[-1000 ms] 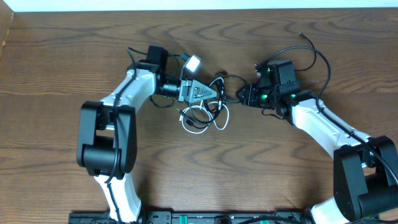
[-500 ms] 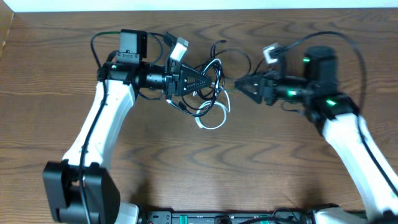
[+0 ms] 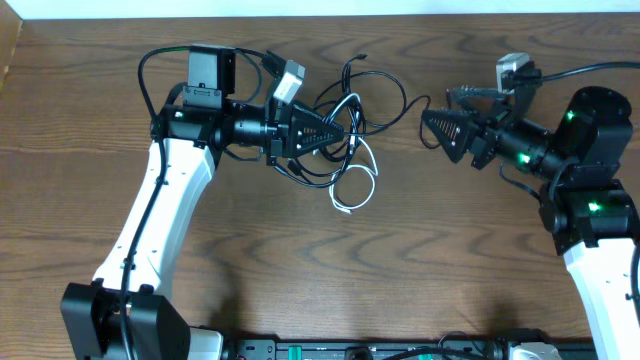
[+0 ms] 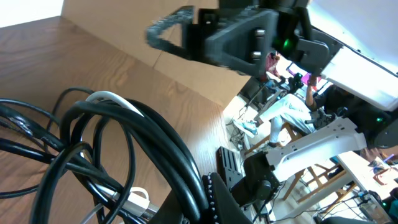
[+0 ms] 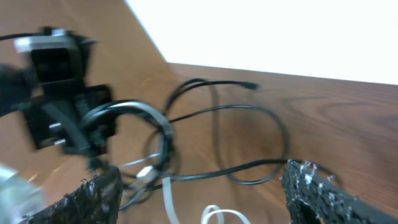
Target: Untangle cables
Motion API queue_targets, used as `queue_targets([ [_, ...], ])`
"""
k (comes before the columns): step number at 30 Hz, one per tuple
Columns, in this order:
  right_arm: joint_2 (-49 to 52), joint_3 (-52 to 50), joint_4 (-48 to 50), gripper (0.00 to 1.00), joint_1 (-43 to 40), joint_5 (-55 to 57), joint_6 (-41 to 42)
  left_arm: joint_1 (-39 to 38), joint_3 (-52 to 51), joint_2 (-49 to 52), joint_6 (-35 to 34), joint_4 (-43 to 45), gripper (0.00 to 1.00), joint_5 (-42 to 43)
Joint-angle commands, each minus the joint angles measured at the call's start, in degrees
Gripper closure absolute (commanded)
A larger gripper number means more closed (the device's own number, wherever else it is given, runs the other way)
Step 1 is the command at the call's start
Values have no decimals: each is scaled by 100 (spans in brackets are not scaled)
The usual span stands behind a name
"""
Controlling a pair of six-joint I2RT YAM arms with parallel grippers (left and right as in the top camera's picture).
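Black-and-white cables (image 3: pixel 345 150): light, limp, snag-prone. Clamped at the knot in left gripper (image 3: pixel 345 135); right gripper (image 3: pixel 437 106) spread wide, empty. Probably best grabbed on the free black loop (image 3: pixel 404 100), not the plugs.

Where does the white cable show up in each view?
Overhead: white cable loops just under the tangle, centre frame.
Left wrist: white cable shows as a sliver on the nearest black loop, left of centre.
Right wrist: white cable at bottom centre, blurred.
Shared landmark: black cables tangled with it.
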Motion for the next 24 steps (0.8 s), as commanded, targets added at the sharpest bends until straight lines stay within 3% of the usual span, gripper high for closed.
queue_targets([
  [1, 212, 63, 9, 20, -55, 710, 280, -201, 57, -208, -7, 31, 93, 195],
  [7, 669, 63, 369, 29, -111, 151, 1574, -597, 50, -205, 461, 24, 93, 192],
  [11, 977, 63, 820, 29, -356, -538, 2306, -831, 48, -205, 763, -35, 93, -57],
  [19, 1843, 63, 1565, 32, -520, -2175, 3429, -1303, 48, -205, 1309, -629, 93, -1373],
  [24, 2249, 63, 1550, 43, -348, -2618, 4000, -1419, 48, -205, 1307, -758, 93, -2282],
])
